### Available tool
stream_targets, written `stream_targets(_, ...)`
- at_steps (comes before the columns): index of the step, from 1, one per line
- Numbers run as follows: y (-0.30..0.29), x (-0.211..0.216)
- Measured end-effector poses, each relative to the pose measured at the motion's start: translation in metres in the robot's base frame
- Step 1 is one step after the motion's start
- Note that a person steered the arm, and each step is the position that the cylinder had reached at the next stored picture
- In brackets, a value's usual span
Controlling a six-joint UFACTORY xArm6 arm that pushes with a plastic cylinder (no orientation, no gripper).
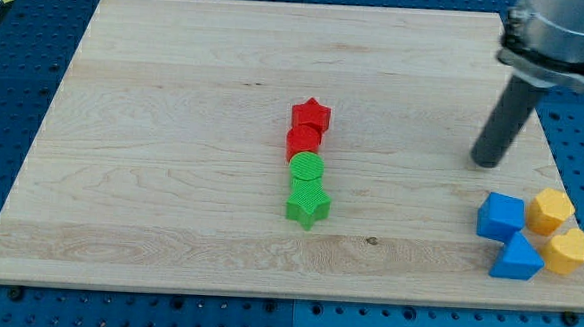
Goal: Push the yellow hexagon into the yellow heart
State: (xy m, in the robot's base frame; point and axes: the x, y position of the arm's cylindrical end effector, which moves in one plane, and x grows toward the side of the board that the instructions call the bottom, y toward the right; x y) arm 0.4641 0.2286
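The yellow hexagon (551, 210) lies near the board's right edge, at the view's lower right. The yellow heart (568, 250) lies just below it and slightly to the right, touching or nearly touching it. My tip (485, 162) rests on the board above and to the left of both. It stands about a block's width above the blue cube (500, 215), clear of every block. The blue cube sits against the hexagon's left side.
A blue triangular block (517, 258) lies below the blue cube, left of the heart. In the board's middle stands a column: red star (312, 113), red cylinder (303, 141), green cylinder (307, 168), green star (309, 202). The board's right edge (571, 188) is close to the yellow blocks.
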Motion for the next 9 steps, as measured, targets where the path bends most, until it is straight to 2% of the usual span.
stream_targets(1, 0.020, 0.012)
stream_targets(3, 0.021, 0.046)
stream_targets(6, 0.046, 0.045)
stream_targets(9, 0.040, 0.053)
